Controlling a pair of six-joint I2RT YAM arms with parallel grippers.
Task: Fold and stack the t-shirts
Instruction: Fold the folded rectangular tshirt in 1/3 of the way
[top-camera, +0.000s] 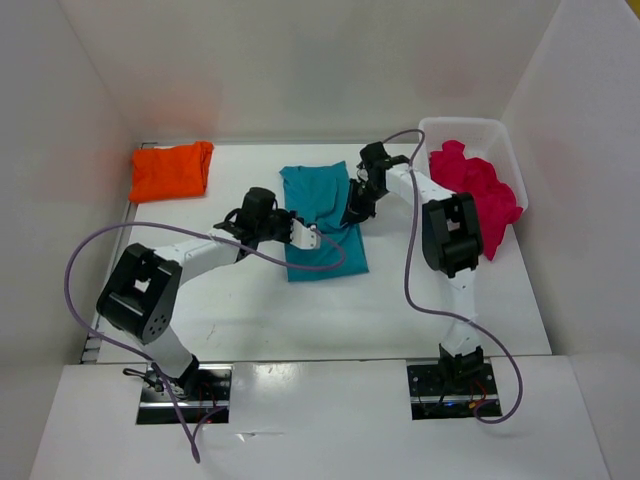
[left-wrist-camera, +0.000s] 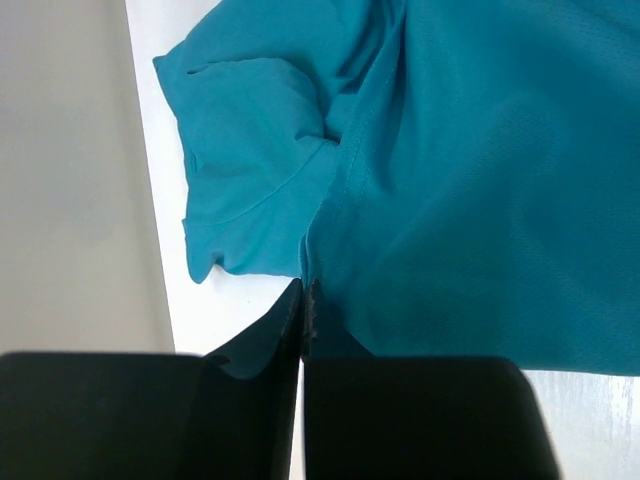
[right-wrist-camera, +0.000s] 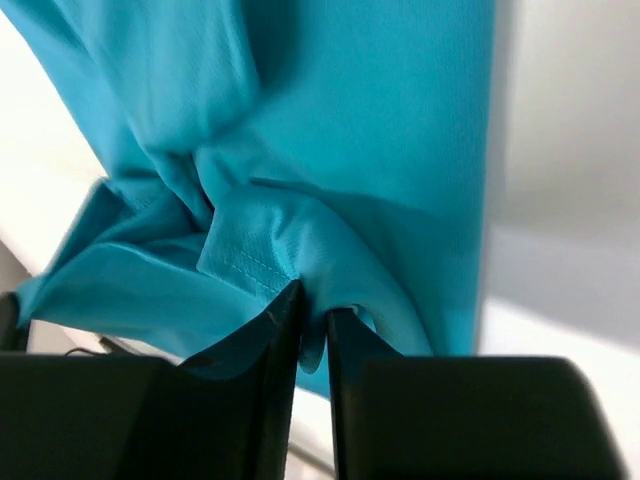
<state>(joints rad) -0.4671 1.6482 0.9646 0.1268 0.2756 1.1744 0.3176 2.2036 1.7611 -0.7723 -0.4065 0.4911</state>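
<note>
The teal blue t-shirt lies partly folded in the middle of the table. My left gripper is raised over its left part, shut on the cloth; in the left wrist view the fingertips pinch the teal shirt at a seam by the sleeve. My right gripper is over the shirt's upper right part. In the right wrist view its jaws stand slightly apart, with a fold of the teal shirt loose between them. The orange t-shirt lies folded at the back left. The pink-red t-shirt is bunched in the basket.
The white basket stands at the back right against the wall, with the pink-red cloth spilling over its near side. White walls close in the table on the left, back and right. Purple cables loop from both arms over the near table.
</note>
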